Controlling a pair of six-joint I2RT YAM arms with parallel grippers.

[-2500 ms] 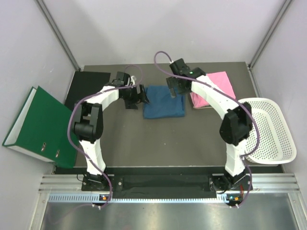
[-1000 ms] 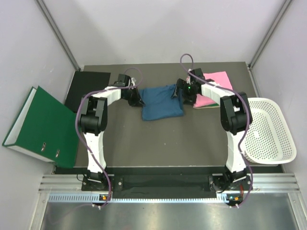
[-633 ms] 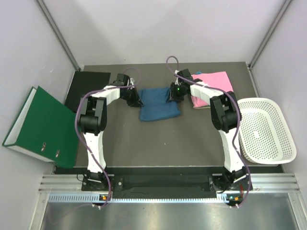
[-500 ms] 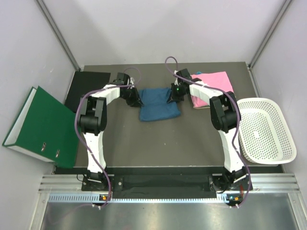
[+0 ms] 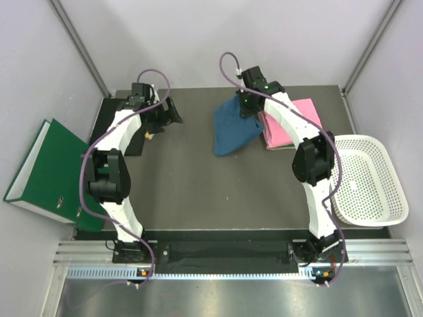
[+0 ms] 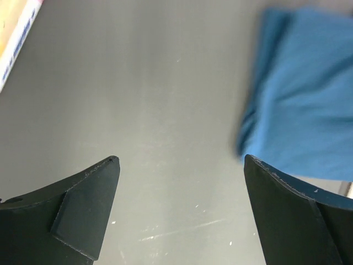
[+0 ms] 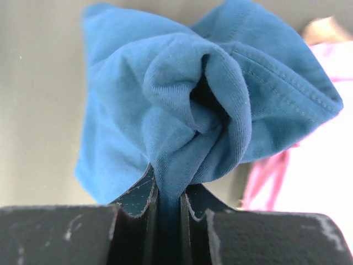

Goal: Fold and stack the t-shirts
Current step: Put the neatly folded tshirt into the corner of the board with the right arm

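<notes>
One blue shirt (image 7: 182,105) (bunched) pinched in right gripper (image 7: 168,194).

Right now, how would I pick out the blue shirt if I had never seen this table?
Start at the dark table and look along its far side, right of the middle, short of the white basket. There the blue shirt hangs bunched from the right tool. Unlike the pink shirt lying flat beside it, it is crumpled and pinched.
</notes>
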